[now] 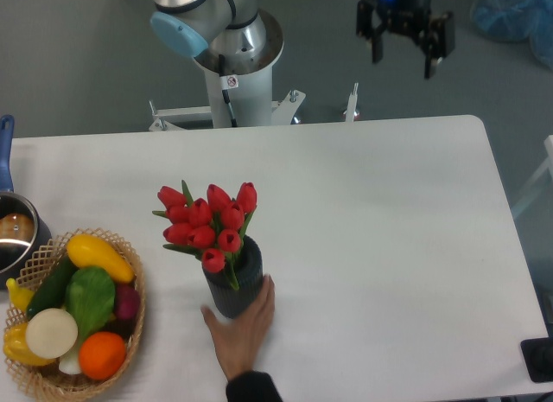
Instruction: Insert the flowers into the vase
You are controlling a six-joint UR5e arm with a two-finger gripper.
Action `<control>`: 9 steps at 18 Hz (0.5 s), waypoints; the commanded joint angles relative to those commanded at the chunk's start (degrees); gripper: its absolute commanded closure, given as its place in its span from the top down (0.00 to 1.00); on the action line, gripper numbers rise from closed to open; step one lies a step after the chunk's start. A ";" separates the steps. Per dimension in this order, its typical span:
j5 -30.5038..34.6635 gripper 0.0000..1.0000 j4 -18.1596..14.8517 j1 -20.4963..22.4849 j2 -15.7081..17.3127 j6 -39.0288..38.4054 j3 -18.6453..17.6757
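Note:
The red tulips stand with their stems in the mouth of the dark grey ribbed vase, buds leaning up and to the left. The vase stands upright on the white table, left of its middle. A person's hand reaches in from the bottom edge and holds the vase's base. My gripper hangs high above the table's far edge at the upper right, far from the vase. Its fingers are apart and hold nothing.
A wicker basket with mixed-colour vegetables sits at the table's front left. A metal pot with a blue handle is at the left edge. The robot's base stands behind the table's far edge.

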 joint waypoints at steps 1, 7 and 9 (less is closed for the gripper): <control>-0.53 1.00 -1.06 1.93 0.27 3.33 0.09; -2.46 1.00 -5.37 7.23 0.62 12.51 1.31; -3.43 1.00 -5.29 7.05 0.62 12.42 1.49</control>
